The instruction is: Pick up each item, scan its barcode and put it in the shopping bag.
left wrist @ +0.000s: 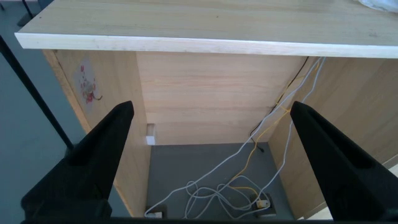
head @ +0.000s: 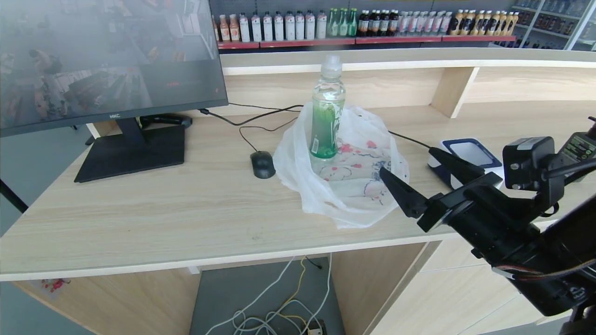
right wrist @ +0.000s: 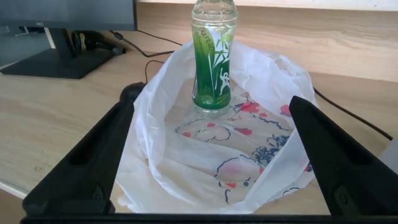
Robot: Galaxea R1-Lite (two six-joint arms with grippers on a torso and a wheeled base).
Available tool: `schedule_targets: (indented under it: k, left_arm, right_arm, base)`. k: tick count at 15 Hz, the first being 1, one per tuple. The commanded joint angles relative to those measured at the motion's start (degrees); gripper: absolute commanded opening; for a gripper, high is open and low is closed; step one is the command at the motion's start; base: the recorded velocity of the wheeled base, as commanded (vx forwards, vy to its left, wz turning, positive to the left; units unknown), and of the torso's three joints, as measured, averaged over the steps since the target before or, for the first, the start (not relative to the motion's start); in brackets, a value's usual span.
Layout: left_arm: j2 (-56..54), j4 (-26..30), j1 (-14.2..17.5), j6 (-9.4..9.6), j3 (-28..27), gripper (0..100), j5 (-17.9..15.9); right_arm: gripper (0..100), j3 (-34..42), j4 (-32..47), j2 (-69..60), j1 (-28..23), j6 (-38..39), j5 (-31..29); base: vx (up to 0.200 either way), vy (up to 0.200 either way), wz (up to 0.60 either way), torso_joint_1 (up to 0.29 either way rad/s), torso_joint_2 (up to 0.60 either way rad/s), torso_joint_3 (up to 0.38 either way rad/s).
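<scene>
Green drink bottle (head: 328,111) (right wrist: 213,59) stood upright inside the shopping bag (head: 291,163) (right wrist: 161,143), toward the bag's far side, cap on. The bag lay open on the bench (head: 163,218), white plastic w/ red and blue print, its walls slumped low around the bottle.

R gripper (head: 406,160) (right wrist: 212,96) hung at the bag's near-right side, pointed at it, jaws spread wide w/ nothing btwn them. In the right wrist view, bag and bottle sat framed btwn the two fingers.

L gripper (left wrist: 211,106) was out in front of the bench edge, lower than the bag and well apart from it. Its jaws were wide too and empty.

Scanner (head: 470,156) sat right of the bag, just past the R gripper. Mouse (head: 262,164) lay just left of the bag, and the monitor (head: 107,60) stood farther left. Loose cables (left wrist: 236,186) lay on the floor below the bench.
</scene>
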Motion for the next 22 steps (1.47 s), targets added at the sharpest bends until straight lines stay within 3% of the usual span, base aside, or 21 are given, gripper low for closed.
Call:
schedule_targets:
  k: [1, 22]
  left_arm:
    - [0.0, 0.0, 0.0, -0.02, 0.0, 100, 0.0]
    - [0.0, 0.0, 0.0, -0.02, 0.0, 100, 0.0]
  right_arm:
    - [100, 2.9, -0.1, -3.3, -1.7, 0.0, 0.0]
    - [100, 4.2, -0.1, -3.5, -1.8, -0.1, 0.0]
  base:
    - [0.000, -0.200, 0.00, -0.012, 0.01, 0.002]
    - [0.000, -0.200, 0.00, 0.002, 0.00, 0.003]
